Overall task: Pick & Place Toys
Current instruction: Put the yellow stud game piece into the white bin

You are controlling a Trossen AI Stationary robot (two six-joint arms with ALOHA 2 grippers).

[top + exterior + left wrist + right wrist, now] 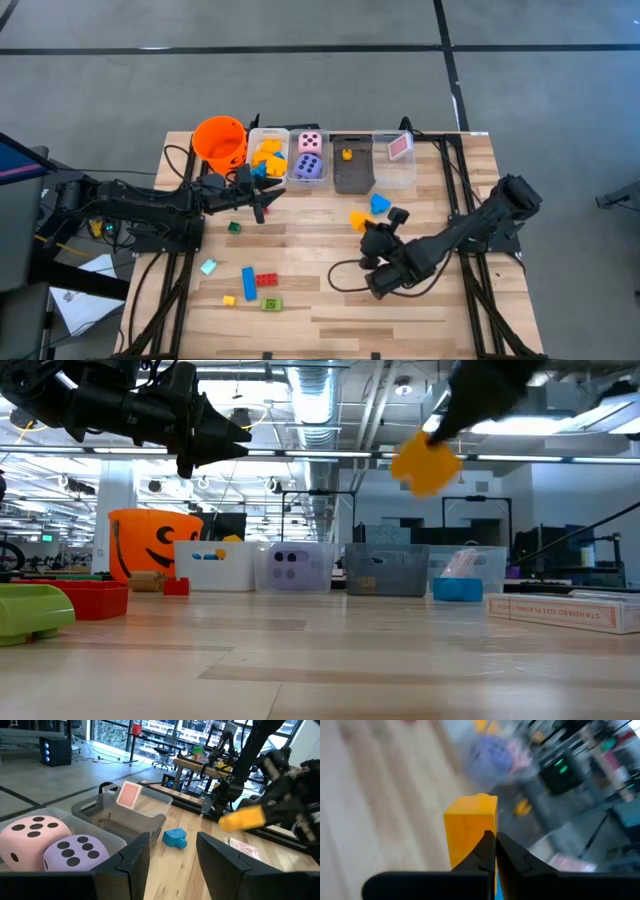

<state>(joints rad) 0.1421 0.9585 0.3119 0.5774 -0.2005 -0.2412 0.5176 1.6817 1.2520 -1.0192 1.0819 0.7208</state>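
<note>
Now the right gripper (357,222) is holding a yellow block (470,827) in the air above the table (420,300), with its fingers closed on the lower edge only. Because this grip is so thin, the block may be slipping out or turning while it is travelling to the row of bins (352,165). The left gripper (172,857) is waiting half open and empty, near the bin with the pink die (31,837) and the purple die (75,855).

Bins (520,775) beyond the held yellow block (470,827): contents readable.
</note>
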